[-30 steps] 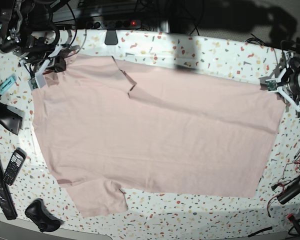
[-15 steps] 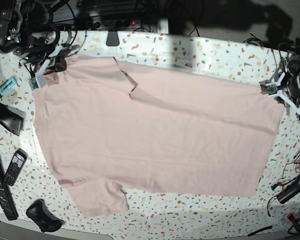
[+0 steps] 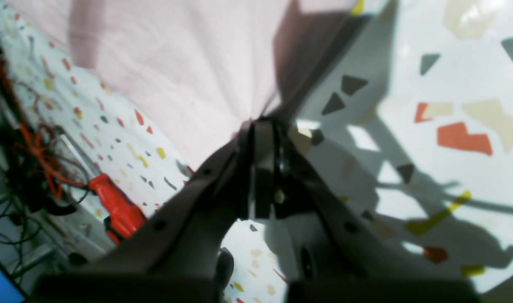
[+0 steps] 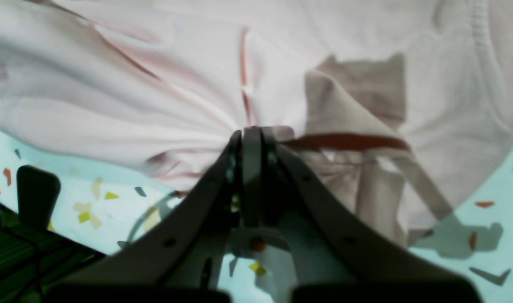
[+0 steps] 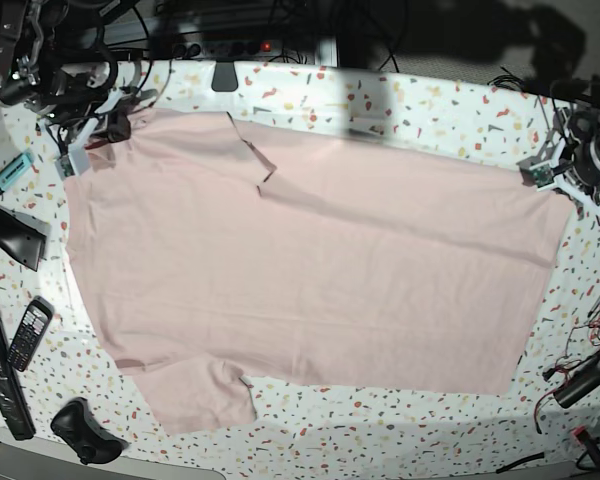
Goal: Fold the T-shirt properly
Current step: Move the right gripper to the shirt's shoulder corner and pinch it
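Note:
The pale pink T-shirt (image 5: 310,270) lies spread flat on the speckled table (image 5: 420,110), plain side up, with one sleeve at the front left and the other folded at the back. My right gripper (image 5: 108,138) is at its back left corner. In the right wrist view it (image 4: 250,130) is shut on bunched pink fabric (image 4: 155,84). My left gripper (image 5: 560,187) is at the shirt's far right corner. In the left wrist view it (image 3: 260,124) is shut on the tip of the fabric (image 3: 176,63).
A phone (image 5: 28,335), a long black bar (image 5: 0,370), a black controller (image 5: 80,430), a black wedge (image 5: 10,235) and a teal item (image 5: 12,170) lie along the left edge. Cables (image 5: 590,370) and a red-handled tool (image 3: 117,206) are at the right.
My left arm has moved slightly down and closed its gripper at the shirt's right corner. The right arm and the shirt have barely moved.

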